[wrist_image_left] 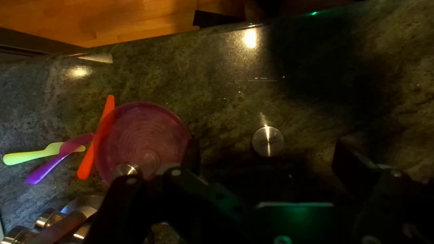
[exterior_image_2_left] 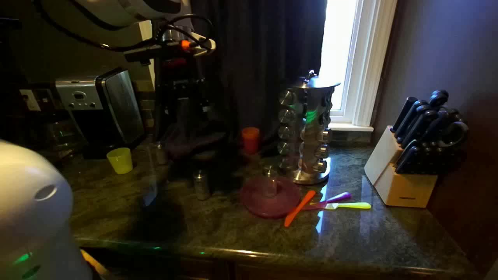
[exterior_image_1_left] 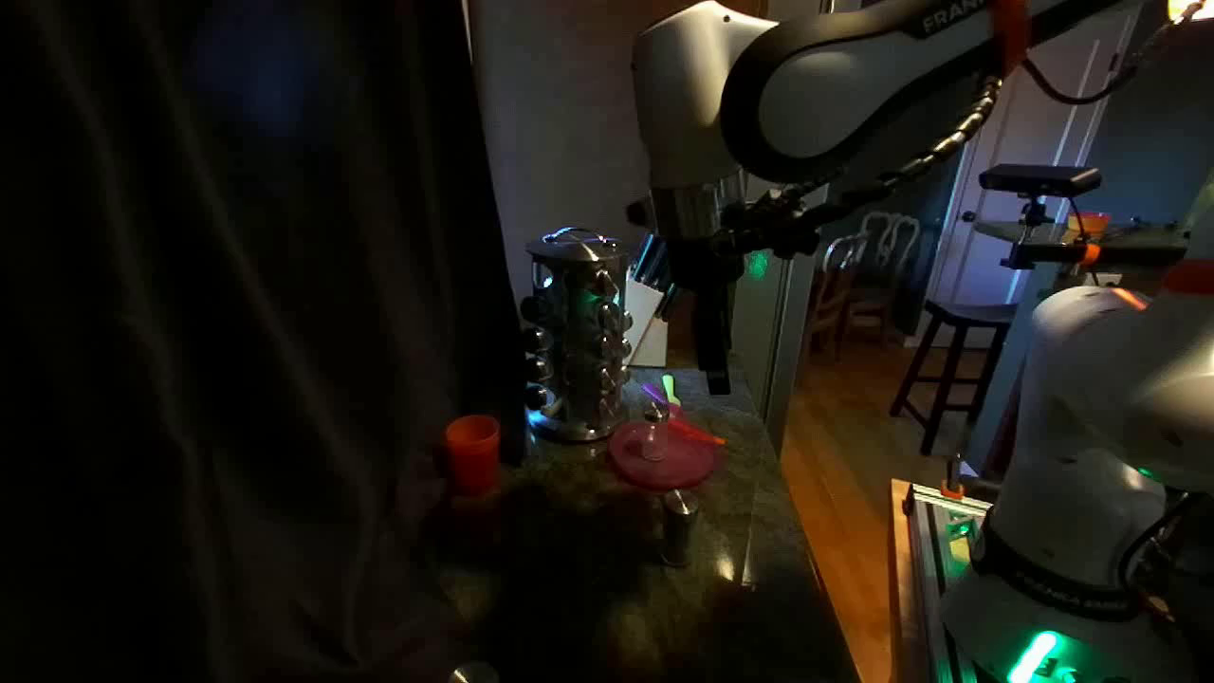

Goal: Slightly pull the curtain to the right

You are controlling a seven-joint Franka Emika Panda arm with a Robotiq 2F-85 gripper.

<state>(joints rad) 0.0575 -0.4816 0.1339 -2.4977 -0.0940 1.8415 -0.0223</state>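
The curtain (exterior_image_1_left: 247, 332) is a tall, near-black drape with soft folds that fills the left side of an exterior view. In an exterior view the curtain (exterior_image_2_left: 268, 50) hangs behind the counter, with the bright window to its right. My gripper (exterior_image_1_left: 716, 379) points down above the counter, apart from the curtain in that view. In the wrist view the gripper (wrist_image_left: 266, 157) has its fingers wide apart with nothing held between them. In an exterior view the dark gripper (exterior_image_2_left: 181, 105) is in front of dark cloth and its fingers are hard to make out. No curtain is distinguishable in the wrist view.
A spice rack (exterior_image_2_left: 307, 132) stands beside the curtain, and a knife block (exterior_image_2_left: 408, 182) stands farther right. A pink plate (exterior_image_2_left: 268, 206) holds a shaker, with spreaders (exterior_image_2_left: 299, 210) beside it. A metal-topped shaker (wrist_image_left: 268, 141), orange cup (exterior_image_2_left: 251, 140), yellow cup (exterior_image_2_left: 120, 161) and coffee maker (exterior_image_2_left: 105, 112) stand around.
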